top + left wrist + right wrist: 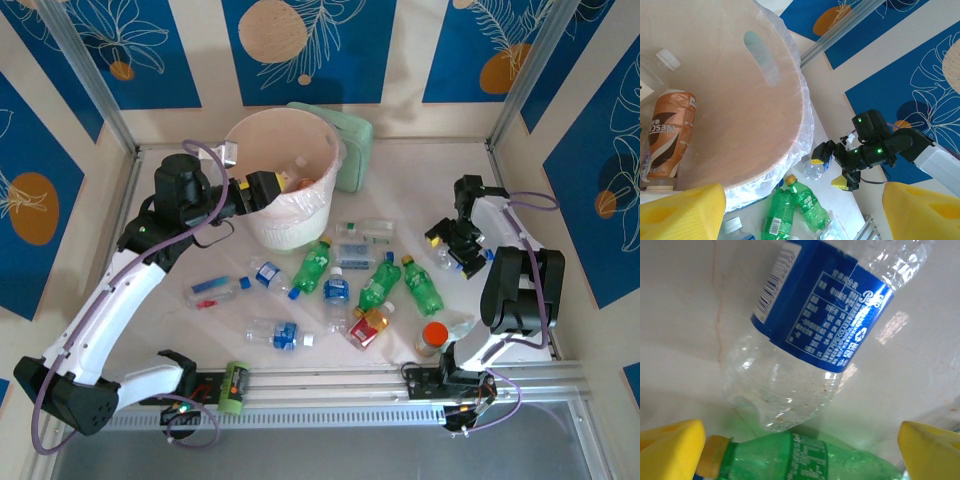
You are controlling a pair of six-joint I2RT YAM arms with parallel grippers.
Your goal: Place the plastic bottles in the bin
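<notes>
The bin, a white bucket lined with a pinkish bag, stands at the back of the table. My left gripper hangs open over its near-left rim, with nothing between its yellow fingertips. A brown-labelled bottle lies inside the bin. My right gripper is open low over the table at the right, its fingertips straddling a clear blue-labelled bottle that lies on the table. A green bottle with a yellow cap lies beside it. Several more plastic bottles, green and clear, lie mid-table.
A pale green box leans behind the bin. An orange-capped clear container stands near the right arm's base. A bottle with a red-yellow label lies at the front of the scatter. Metal frame posts mark the corners.
</notes>
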